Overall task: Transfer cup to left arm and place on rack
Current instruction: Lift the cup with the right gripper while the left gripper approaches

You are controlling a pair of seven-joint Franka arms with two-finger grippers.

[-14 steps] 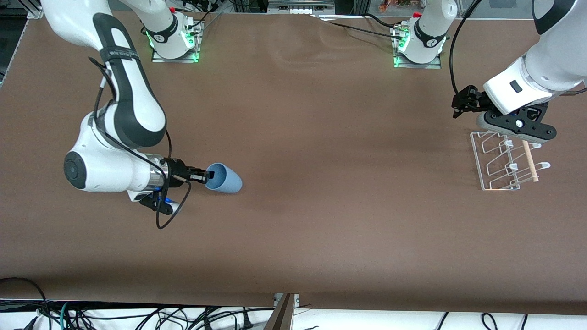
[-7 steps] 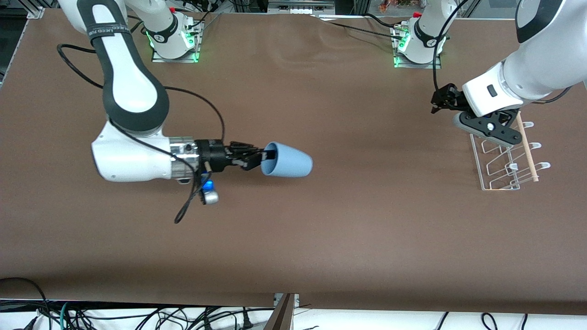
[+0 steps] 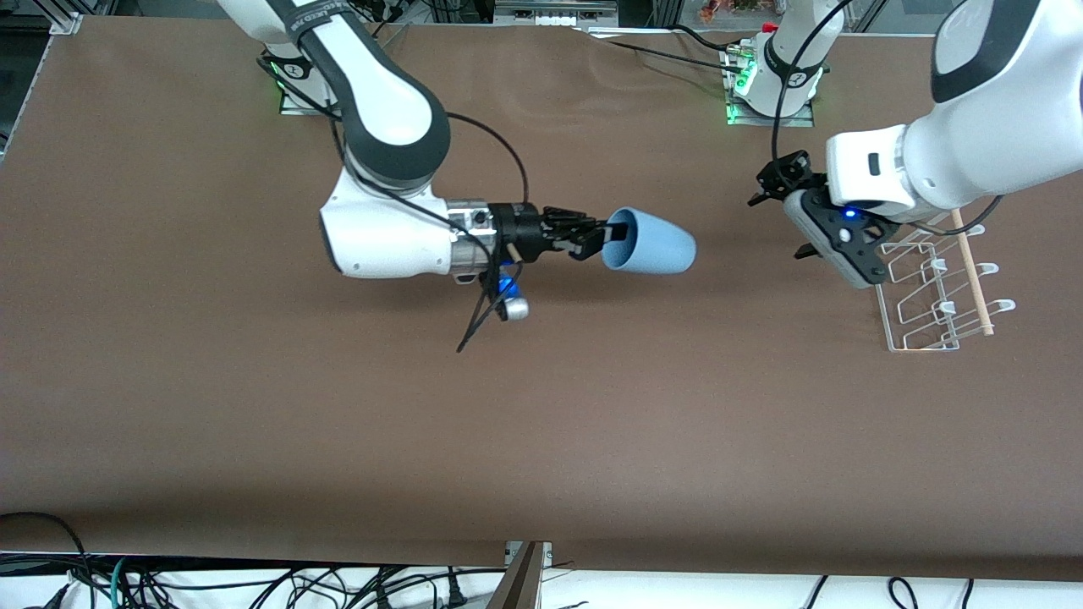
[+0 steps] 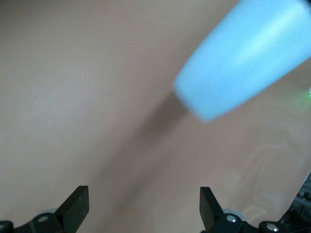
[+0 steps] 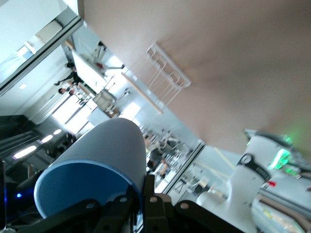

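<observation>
Right gripper [image 3: 611, 238] clamped on the rim of the cup [image 3: 650, 242], one finger inside the mouth and one outside, as seen in the right wrist view [image 5: 146, 194]. Cup carried on its side in the air over the middle of the table [image 3: 541, 423], closed base pointing toward the left arm's end. Left gripper [image 3: 783, 222] wide open and empty, over the table just beside the rack [image 3: 926, 296], its fingertips [image 4: 77, 204] apart with the cup's base [image 4: 243, 58] in front of them. Rack stood near the table edge at the left arm's end. Judged light and fairly stiff, thin plastic, smooth and tapered, so probably slippery toward the narrow base. Best taken across the body, near the middle or a little toward the wider mouth, well apart from the pinched rim. Squeezed gently, since a thin wall may flex.
</observation>
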